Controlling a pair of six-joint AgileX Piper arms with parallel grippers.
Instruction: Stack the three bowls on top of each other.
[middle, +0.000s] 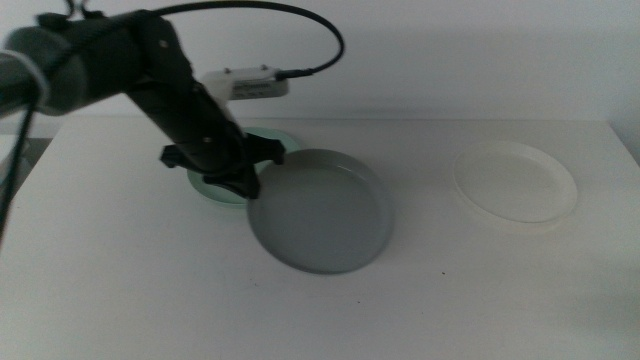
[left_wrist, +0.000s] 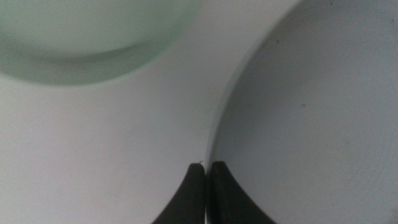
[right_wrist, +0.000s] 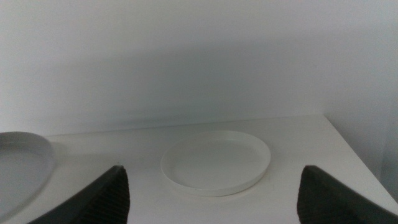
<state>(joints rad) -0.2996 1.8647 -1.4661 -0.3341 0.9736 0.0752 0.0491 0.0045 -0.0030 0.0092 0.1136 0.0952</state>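
The left gripper (left_wrist: 206, 167) is pinched shut on the rim of the grey bowl (middle: 320, 210), jaws closed with only the thin edge between them, and the bowl hangs tilted from that grip, its far side low toward the table (middle: 120, 290). The grip sits at the bowl's edge nearest the mint green bowl (middle: 215, 190), which lies just beside the jaws, partly hidden under the arm in the middle view and showing as a pale green curve just ahead of the jaws in the left wrist view.

By the look of it, the step in hand is carrying the grey bowl to a bare spot on the table. Next, it appears, the bowl must be lowered onto the bare table and released there.

The white bowl (middle: 515, 183) rests well apart, across the table from the working gripper. The right gripper (right_wrist: 211, 186) waits with jaws spread wide and empty, the white bowl lying ahead of it, between the jaws' line of sight.
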